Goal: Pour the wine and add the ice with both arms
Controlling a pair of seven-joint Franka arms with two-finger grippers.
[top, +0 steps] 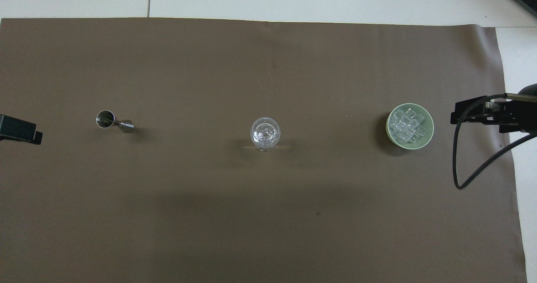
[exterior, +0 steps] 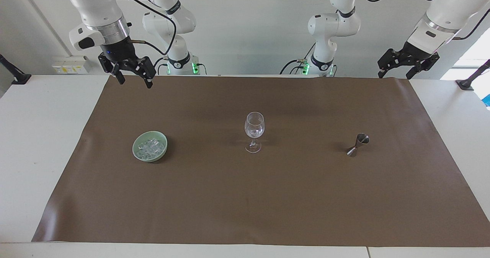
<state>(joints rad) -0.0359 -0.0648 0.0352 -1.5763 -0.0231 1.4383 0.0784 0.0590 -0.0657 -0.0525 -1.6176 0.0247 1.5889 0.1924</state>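
Note:
A clear wine glass stands mid-mat with a small clear lump in its bowl. The ice is heaped in a pale green bowl toward the right arm's end. A steel jigger leans toward the left arm's end. Wine itself does not show. My right gripper hangs open and empty, high over the mat's edge at the robots' end, apart from the bowl. My left gripper waits open over the mat's left edge.
A brown mat covers most of the white table. A black cable loops down from the right wrist beside the bowl. Black clamp posts stand at the table's ends.

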